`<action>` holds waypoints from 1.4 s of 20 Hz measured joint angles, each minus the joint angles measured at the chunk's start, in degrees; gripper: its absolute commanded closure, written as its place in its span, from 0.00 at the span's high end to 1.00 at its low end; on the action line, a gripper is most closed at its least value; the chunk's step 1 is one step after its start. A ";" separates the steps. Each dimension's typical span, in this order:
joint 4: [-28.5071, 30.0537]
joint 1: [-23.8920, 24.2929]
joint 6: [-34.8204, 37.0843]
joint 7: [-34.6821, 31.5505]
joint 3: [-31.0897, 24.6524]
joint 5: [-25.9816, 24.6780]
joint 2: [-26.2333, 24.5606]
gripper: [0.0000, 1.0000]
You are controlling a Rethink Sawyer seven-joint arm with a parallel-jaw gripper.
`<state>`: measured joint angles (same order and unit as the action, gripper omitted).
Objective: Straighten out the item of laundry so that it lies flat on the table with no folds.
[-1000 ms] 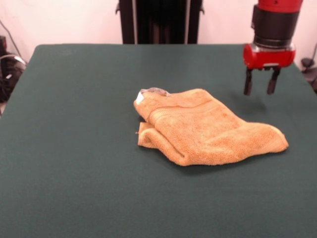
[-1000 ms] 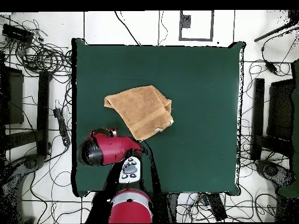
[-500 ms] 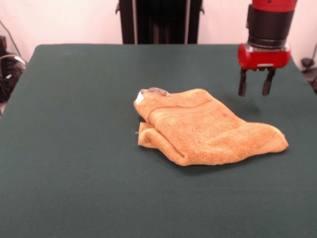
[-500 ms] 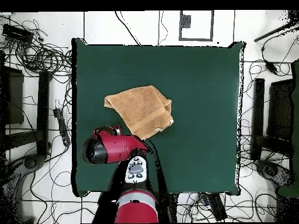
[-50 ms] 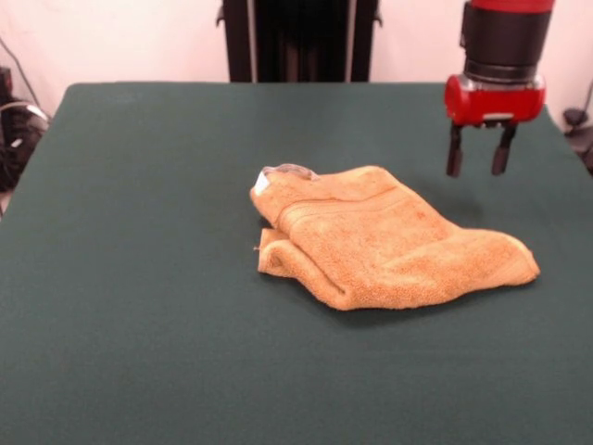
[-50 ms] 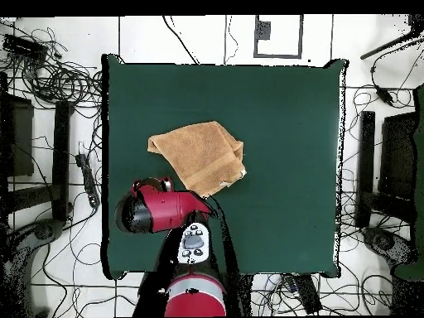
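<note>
The item of laundry is an orange-tan towel, folded over itself with a doubled edge toward its left end and a small white tag at the far left corner. It lies near the middle of the dark green table. From overhead the towel sits left of centre on the table. My gripper hangs open in the air above the cloth, beyond the towel's far edge and apart from it. Overhead, the red arm head covers the gripper, just below the towel's lower-left side.
Cables, chairs and stands crowd the floor around all sides of the table in the overhead view. A dark upright column stands behind the table's far edge.
The gripper rose a little and drifted slightly left over the past second, then held almost still. The towel has not moved.
</note>
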<state>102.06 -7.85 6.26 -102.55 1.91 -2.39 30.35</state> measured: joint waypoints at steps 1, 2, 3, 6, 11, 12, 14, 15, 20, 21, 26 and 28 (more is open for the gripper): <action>0.00 0.00 0.00 0.00 0.00 -0.02 0.03 1.00; 0.00 0.01 0.00 0.00 0.00 -0.11 0.02 1.00; 0.00 0.03 0.00 0.00 0.00 -0.19 0.01 1.00; 0.00 0.20 0.00 0.00 0.00 -1.00 -0.06 1.00; 0.00 0.77 0.00 0.00 -0.01 -2.61 -0.36 1.00; 0.00 1.15 0.00 0.00 -0.01 -2.95 -0.52 1.00; 0.00 1.65 0.00 0.00 -0.01 -3.30 -0.66 1.00; 0.00 2.21 0.00 0.00 0.00 -3.75 -0.73 1.00; -0.01 4.15 0.00 0.00 0.01 -5.03 -0.80 1.00; -0.02 4.27 0.00 0.00 0.01 -5.13 -0.80 1.00; -0.02 5.08 0.00 0.00 0.00 -6.40 -0.85 1.00; -0.02 5.34 0.00 0.00 0.00 -6.95 -0.86 1.00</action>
<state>102.03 -2.51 6.26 -102.55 1.91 -9.34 29.49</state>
